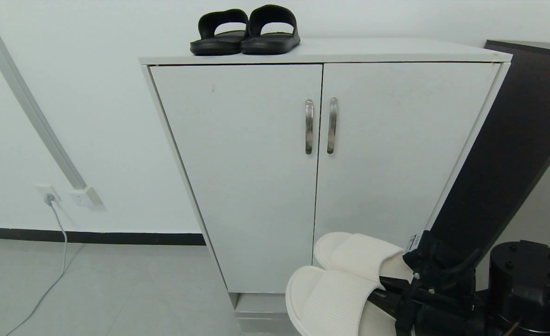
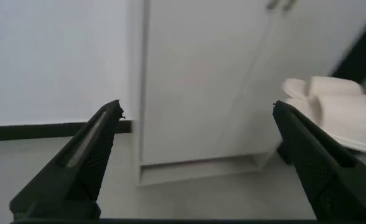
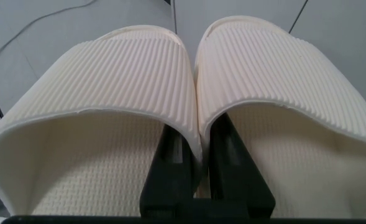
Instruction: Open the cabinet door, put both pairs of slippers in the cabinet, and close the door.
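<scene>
Two cream slippers (image 1: 344, 280) clamped in the right gripper (image 3: 198, 174), low before the closed cabinet (image 1: 256, 186); left gripper (image 2: 196, 109) spread wide.

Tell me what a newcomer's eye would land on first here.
The black slippers sit side by side on top of the white cabinet, whose two doors are shut. Low before the right door, the right gripper pinches the cream slippers together by their inner walls.
</scene>
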Available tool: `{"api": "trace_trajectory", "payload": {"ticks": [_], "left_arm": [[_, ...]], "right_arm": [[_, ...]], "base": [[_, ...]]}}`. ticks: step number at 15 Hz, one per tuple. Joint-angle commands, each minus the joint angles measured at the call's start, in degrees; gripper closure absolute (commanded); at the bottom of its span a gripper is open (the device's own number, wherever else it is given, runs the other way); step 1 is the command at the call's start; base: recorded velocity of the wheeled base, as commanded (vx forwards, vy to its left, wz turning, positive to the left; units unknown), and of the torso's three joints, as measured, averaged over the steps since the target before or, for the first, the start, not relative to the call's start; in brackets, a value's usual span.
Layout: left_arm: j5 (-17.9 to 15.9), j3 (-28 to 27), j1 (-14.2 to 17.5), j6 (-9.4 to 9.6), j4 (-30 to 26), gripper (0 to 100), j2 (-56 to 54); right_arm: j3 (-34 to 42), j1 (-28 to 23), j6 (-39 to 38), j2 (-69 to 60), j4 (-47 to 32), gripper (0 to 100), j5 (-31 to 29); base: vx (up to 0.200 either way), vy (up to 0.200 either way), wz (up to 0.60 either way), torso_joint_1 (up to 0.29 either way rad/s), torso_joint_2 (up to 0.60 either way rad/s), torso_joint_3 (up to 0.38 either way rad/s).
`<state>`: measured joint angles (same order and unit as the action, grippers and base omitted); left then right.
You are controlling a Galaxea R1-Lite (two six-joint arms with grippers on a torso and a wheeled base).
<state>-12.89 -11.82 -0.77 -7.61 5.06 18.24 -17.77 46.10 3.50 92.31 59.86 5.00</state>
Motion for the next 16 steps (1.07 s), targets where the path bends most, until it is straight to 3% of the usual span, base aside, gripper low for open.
{"api": "trace_trajectory", "payload": {"ticks": [1, 5, 8, 10, 13, 14, 15, 16], "left_arm": [[-5.57, -1.45, -0.02, -0.22, 1.97, 0, 10.68], [-10.05, -4.79, -0.02, -0.22, 7.69, 0, 22.72], [-10.14, -5.58, -0.55, -0.22, 15.60, 0, 33.71], [-10.14, -6.19, -3.36, -0.39, 20.08, 0, 38.45], [-10.05, -11.03, -17.34, -3.03, 23.15, 0, 43.29], [-9.70, -12.43, -19.97, -4.08, 23.15, 0, 44.34], [-9.53, -16.30, -24.63, -6.54, 23.15, 0, 47.59], [-9.53, -18.59, -26.83, -7.95, 23.15, 0, 49.53]], "right_arm": [[0.64, 0.21, 0.02, -0.02, 0.35, 100, 0.01], [0.99, 0.48, 0.02, 0.15, 0.53, 100, 0.10], [1.34, 0.48, 0.02, 0.33, 0.53, 100, 0.10], [1.87, 0.57, 0.90, 0.51, 0.53, 100, 0.01], [1.87, 0.57, 1.60, 0.59, 0.53, 100, 0.10], [1.69, 0.57, 1.51, 0.59, 0.53, 100, 0.10], [1.69, 0.57, 1.60, 0.51, 0.53, 100, 0.01], [1.78, 0.57, 1.60, 0.42, 0.53, 100, 0.01]], "base": [[0.000, 0.000, 0.00, 0.000, 0.00, 0.000], [0.000, 0.000, 0.00, 0.000, 0.00, 0.000], [0.000, 0.000, 0.00, 0.000, 0.00, 0.000], [0.000, 0.000, 0.00, 0.000, 0.00, 0.000], [0.000, 0.000, 0.00, 0.000, 0.00, 0.000], [0.000, 0.000, 0.00, 0.000, 0.00, 0.000], [0.000, 0.000, 0.00, 0.000, 0.00, 0.000], [0.000, 0.000, 0.00, 0.000, 0.00, 0.000]]}}
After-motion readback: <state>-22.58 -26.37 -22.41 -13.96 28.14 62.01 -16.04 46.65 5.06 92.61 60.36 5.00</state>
